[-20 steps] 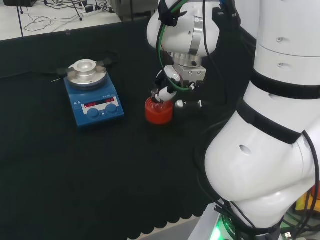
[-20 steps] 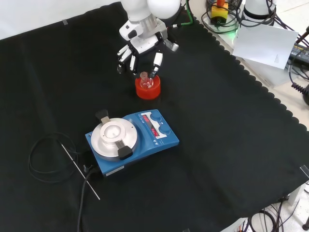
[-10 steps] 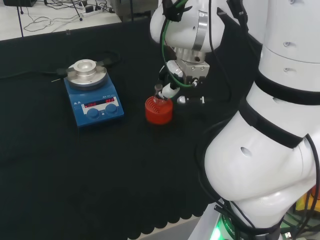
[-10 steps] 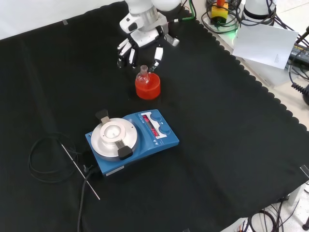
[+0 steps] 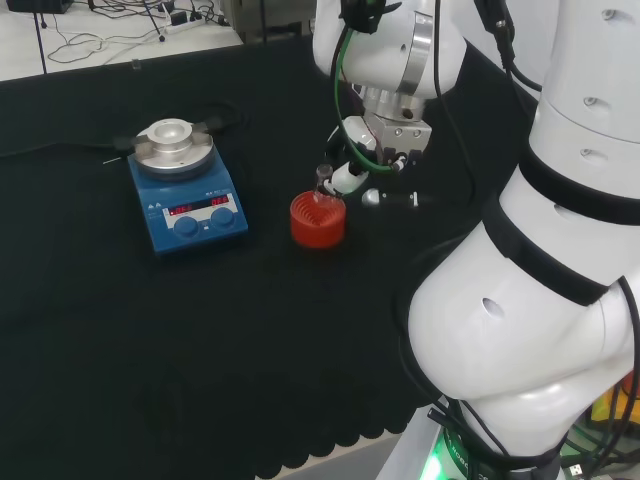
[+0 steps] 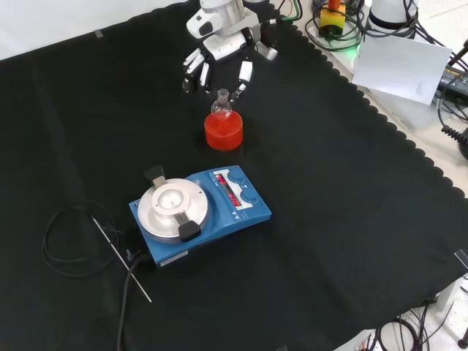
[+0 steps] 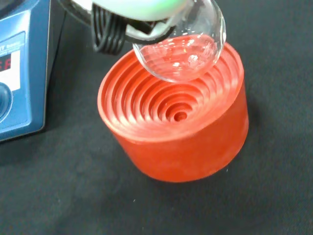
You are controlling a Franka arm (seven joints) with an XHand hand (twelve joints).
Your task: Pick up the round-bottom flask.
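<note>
Lifted clear glass round-bottom flask (image 7: pixel 182 51) just above the red ribbed ring stand (image 7: pixel 173 115), upper centre of front view; pinched at neck by black-and-white hand (image 6: pixel 219 55). Pickup seemingly almost done; more clearance left.

Head view: set behind and above the arm's base, looking forward and down over the white arm links (image 5: pixel 540 300) filling the right of the frame onto the black cloth (image 5: pixel 150 350). Front view: set opposite, high up, looking down on the whole cloth, arm entering at top centre. Wrist view: very close, looking down past the palm onto the red stand (image 7: pixel 171 122). Shared by all three: red stand and blue hotplate (image 6: pixel 201 212); stand at centre in head view, upper centre in front view.
</note>
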